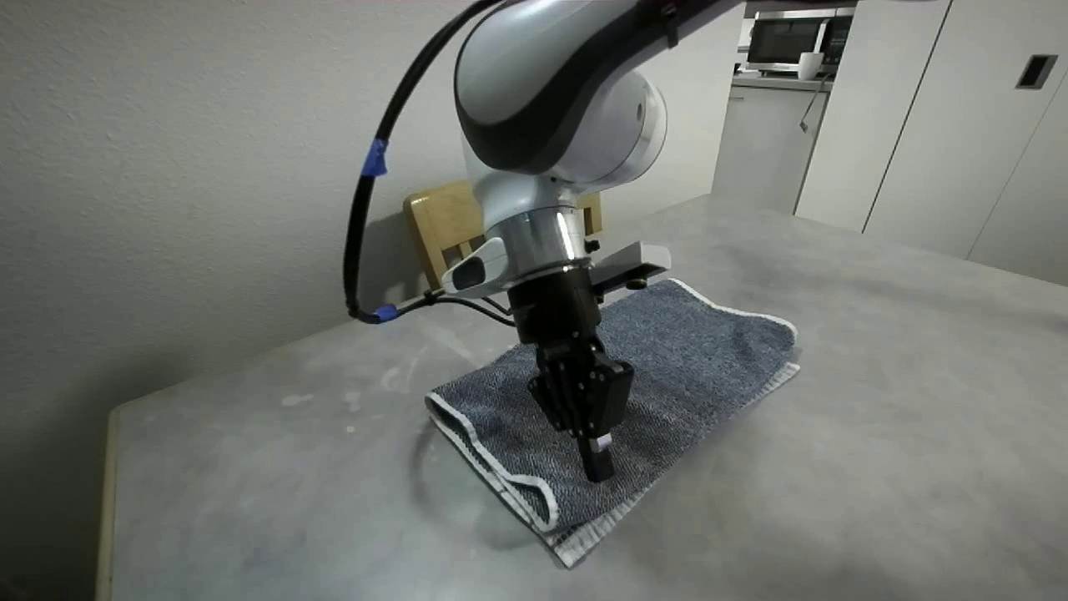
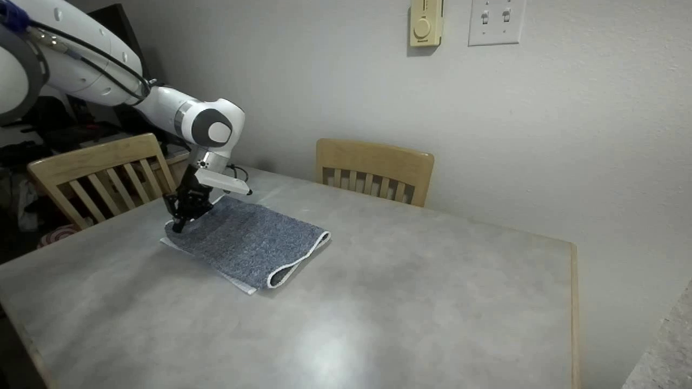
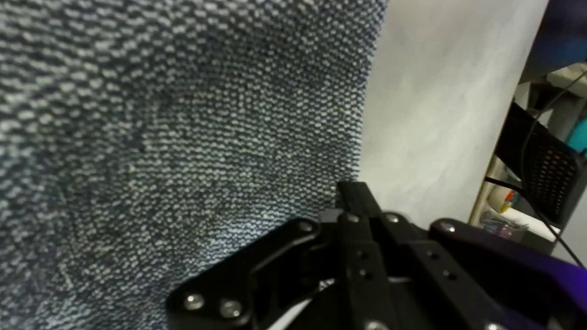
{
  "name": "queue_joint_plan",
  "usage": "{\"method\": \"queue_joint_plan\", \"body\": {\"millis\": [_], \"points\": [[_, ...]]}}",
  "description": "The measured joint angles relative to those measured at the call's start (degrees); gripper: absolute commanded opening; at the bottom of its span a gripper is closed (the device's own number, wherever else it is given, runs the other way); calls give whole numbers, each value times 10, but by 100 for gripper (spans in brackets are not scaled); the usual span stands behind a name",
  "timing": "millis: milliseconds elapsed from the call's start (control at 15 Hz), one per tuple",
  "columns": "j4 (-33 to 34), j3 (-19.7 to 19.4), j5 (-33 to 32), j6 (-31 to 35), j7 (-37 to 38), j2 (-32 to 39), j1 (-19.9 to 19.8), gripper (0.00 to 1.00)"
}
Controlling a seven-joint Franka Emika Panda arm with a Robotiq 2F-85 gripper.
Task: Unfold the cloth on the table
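The blue-grey cloth [image 1: 692, 359] lies folded over on itself on the pale grey table [image 1: 834, 467]. Its white hem curls up in a small loop at one corner, with a lower layer peeking out beneath along the sides; both exterior views show this. Over the cloth [image 2: 248, 237], close to one side of it, my gripper [image 1: 599, 472] points down. In the wrist view the gripper [image 3: 353, 185] has its fingers together, no fabric visible between them, right by the edge of the cloth [image 3: 183, 114]. Whether the tips press on the fabric I cannot tell.
Wooden slat-back chairs stand at the table, one [image 2: 373, 156] by the wall and another [image 2: 97, 159] beside the arm. A black cable [image 1: 359, 217] loops out from the arm. Wooden trim [image 2: 574, 313] borders the table, and clutter lies beyond its edge in the wrist view.
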Motion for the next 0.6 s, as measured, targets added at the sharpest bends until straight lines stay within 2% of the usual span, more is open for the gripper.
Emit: {"method": "queue_joint_plan", "body": {"millis": [333, 600], "points": [[-16, -26, -51, 77, 100, -24, 38, 0], [-44, -33, -84, 95, 165, -57, 54, 0]]}}
